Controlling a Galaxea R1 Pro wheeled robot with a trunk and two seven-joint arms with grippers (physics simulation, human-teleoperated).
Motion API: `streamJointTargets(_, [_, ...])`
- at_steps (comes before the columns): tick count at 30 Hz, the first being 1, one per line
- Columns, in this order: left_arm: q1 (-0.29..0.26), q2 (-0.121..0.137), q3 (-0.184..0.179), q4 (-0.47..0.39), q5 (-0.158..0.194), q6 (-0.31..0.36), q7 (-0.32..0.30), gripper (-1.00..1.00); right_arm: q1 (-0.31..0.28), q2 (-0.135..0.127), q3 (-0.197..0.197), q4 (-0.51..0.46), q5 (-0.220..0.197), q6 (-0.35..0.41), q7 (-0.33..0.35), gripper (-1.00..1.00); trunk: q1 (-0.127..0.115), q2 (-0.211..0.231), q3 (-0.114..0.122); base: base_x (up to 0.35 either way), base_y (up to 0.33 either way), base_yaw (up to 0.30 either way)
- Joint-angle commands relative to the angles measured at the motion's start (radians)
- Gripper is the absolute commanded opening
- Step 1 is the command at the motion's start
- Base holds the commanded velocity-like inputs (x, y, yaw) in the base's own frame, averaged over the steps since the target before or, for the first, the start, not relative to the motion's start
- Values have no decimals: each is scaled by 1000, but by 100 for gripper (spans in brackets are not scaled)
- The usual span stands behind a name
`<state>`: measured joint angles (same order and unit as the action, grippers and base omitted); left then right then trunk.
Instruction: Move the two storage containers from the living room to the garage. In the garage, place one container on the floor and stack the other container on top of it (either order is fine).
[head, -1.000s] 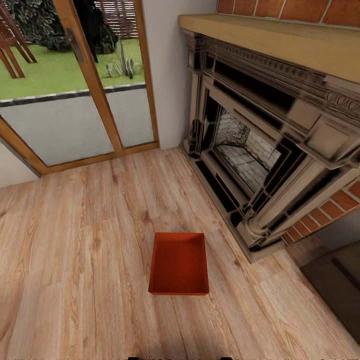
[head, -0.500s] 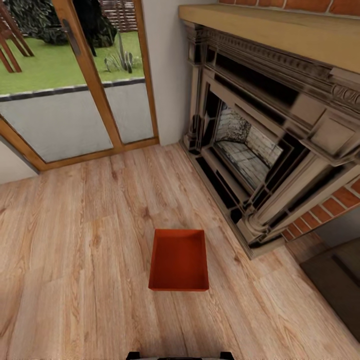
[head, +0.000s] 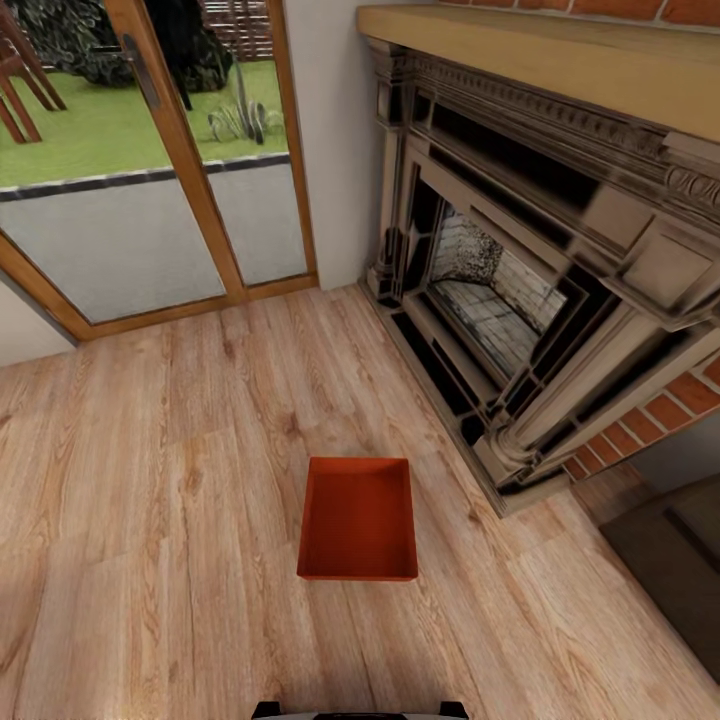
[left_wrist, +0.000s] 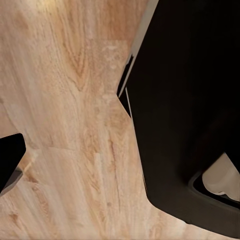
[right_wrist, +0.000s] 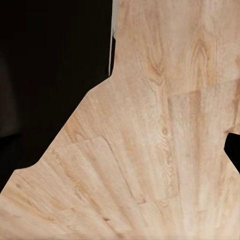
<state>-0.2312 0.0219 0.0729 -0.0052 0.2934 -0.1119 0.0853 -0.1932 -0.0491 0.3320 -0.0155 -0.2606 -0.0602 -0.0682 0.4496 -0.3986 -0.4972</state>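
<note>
Living room wood-plank floor (head: 150, 520): one orange-red storage container (head: 358, 520) sits upright beside the brick fireplace (head: 520, 300); jaw state cannot be told.

the whole head view sits a little lower than one second ago, so the storage container (head: 357, 520) and fireplace (head: 520, 290) appear slightly higher.

I saw a matt, smooth orange-red storage container (head: 358, 520) on a light wood-plank floor (head: 150, 480). The fireplace (head: 540, 300) looked dark and carved, with red brick (head: 670, 410) beside it and wood-framed glass doors (head: 150, 200).
</note>
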Motion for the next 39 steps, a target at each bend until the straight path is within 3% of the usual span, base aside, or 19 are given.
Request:
streamJointTargets(1, [0, 0, 7, 1, 0, -3, 1, 100, 0, 0, 9, 0, -9, -3, -1, 100, 0, -1, -1, 0, 0, 0])
streamJointTargets(22, [0, -8, 8, 0, -5, -7, 10, 100, 0, 2, 12, 36, -2, 0, 4, 100, 0, -1, -1, 0, 0, 0])
streamJointTargets(27, [0, -9, 6, -39, -12, 1, 11, 100, 0, 0, 13, 25, 0, -5, -8, 100, 0, -1, -1, 0, 0, 0])
streamJointTargets(30, [-1, -11, 5, -166, -13, 21, 14, 100, -1, -1, 15, -9, 4, -3, -10, 100, 0, -1, -1, 0, 0, 0])
streamJointTargets(31, [-1, -11, 4, -263, -14, 72, 14, 100, -1, -1, 16, -77, 5, 4, -13, 100, 0, -1, -1, 0, 0, 0])
streamJointTargets(32, [-1, -11, 4, -296, -14, 98, 14, 100, -1, -2, 17, -107, 5, 8, -14, 100, 0, -1, -1, 0, 0, 0])
streamJointTargets(35, [-4, -11, 3, -491, -15, 287, 12, 100, 2, -5, 14, -283, 1, 93, -42, 100, 0, -1, -1, 0, 0, 0])
streamJointTargets(37, [-8, -11, 3, -576, -16, 360, 12, 100, -8, -5, 11, -331, -2, 154, -55, 100, 0, -1, -1, 0, 0, 0])
streamJointTargets(39, [-14, -13, 2, -653, -15, 424, 13, 100, -63, -2, 1, -370, -5, 209, -67, 100, 0, -1, -1, 0, 0, 0])
